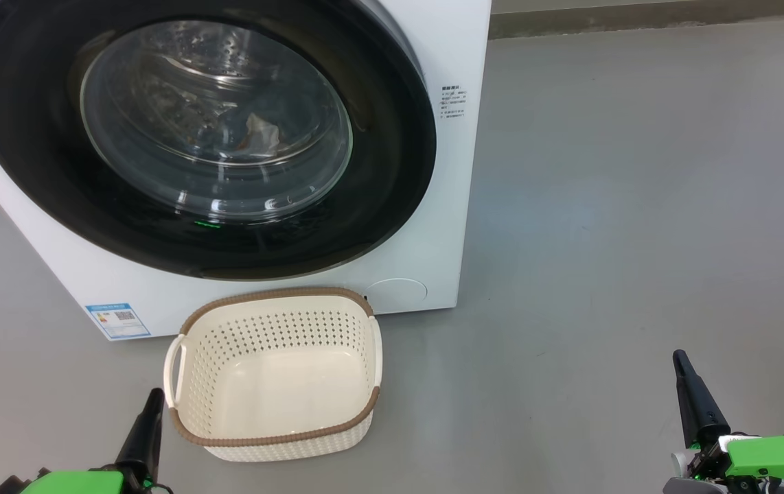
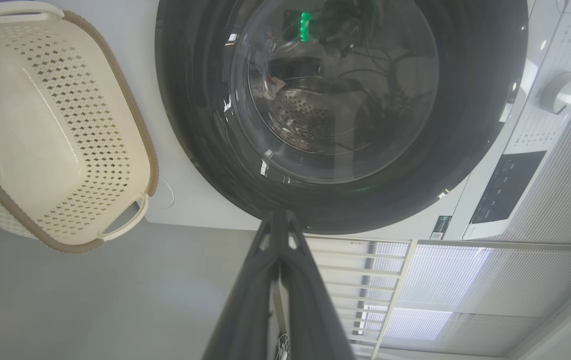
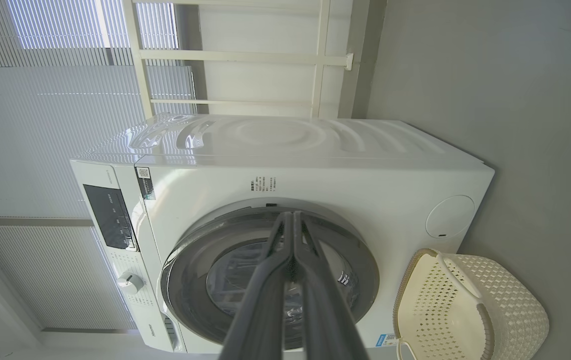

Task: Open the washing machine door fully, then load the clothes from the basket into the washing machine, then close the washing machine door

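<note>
I have two hands, both low in the head view. My left hand (image 1: 152,405) sits at about 7 o'clock in that picture, its two dark fingers pressed together with nothing between them. My right hand (image 1: 682,363) sits at about 4 o'clock, pinched flat in the same way and holding nothing. Each wrist view confirms it: the left hand's (image 2: 279,220) fingers meet in one point, and so do the right hand's (image 3: 293,220).

From the left hand, the one basket (image 1: 275,333) stands just beside it at 2 o'clock on the grey floor (image 1: 605,240). It is upright, and its smooth cream bottom is showing. From the right hand the basket lies at 9 o'clock, well apart.

Beyond the basket at 12 o'clock stands the one washing machine (image 1: 447,206), with the basket's far rim near its front. Its one washing machine door (image 1: 42,171) lies flat against the front, at 12 o'clock from the left hand and at 10 o'clock from the right. Behind the glass I can see the clothes (image 1: 260,134) as one pale bit with orange-brown marks; how many pieces there are I cannot tell.

On the machine's front I count one blue label (image 1: 118,320) at the lower left corner and one round cap (image 1: 397,291) at the lower right. The right wrist view also shows one dial (image 3: 130,283).
</note>
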Controlling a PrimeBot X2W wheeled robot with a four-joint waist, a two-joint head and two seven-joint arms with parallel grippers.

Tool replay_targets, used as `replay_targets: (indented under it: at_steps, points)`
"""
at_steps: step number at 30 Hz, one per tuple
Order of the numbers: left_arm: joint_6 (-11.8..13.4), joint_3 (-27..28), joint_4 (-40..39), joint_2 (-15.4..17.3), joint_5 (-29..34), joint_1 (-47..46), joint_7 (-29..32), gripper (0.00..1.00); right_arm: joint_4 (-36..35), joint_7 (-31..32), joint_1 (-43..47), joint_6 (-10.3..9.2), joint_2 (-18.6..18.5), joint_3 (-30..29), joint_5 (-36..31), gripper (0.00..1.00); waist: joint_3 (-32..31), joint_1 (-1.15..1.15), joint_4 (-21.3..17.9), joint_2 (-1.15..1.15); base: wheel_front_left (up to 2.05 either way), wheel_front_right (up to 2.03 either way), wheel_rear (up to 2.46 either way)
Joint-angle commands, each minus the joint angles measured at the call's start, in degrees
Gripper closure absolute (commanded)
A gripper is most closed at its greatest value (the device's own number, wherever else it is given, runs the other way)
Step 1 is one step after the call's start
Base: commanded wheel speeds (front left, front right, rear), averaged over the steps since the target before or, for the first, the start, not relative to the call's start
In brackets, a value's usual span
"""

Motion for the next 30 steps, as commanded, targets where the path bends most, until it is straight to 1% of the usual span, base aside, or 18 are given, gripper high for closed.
replay_targets:
  at_steps: [1, 30]
  points:
    - [-0.6, 2.0, -1.1, 1.4, -0.5, -2.4, 0.3, 1.0, -1.4, 0.5, -2.3, -0.06, -0.2, 1.3, 0.2, 1.0, 0.0, 0.0, 0.0, 0.0, 0.0, 0.0, 0.0]
    - [-0.6, 2.0, -1.1, 1.4, -0.5, -2.4, 0.3, 1.0, -1.4, 0.5, -2.3, -0.06, -0.2, 1.3, 0.2, 1.0, 0.0, 0.0, 0.0, 0.0, 0.0, 0.0, 0.0]
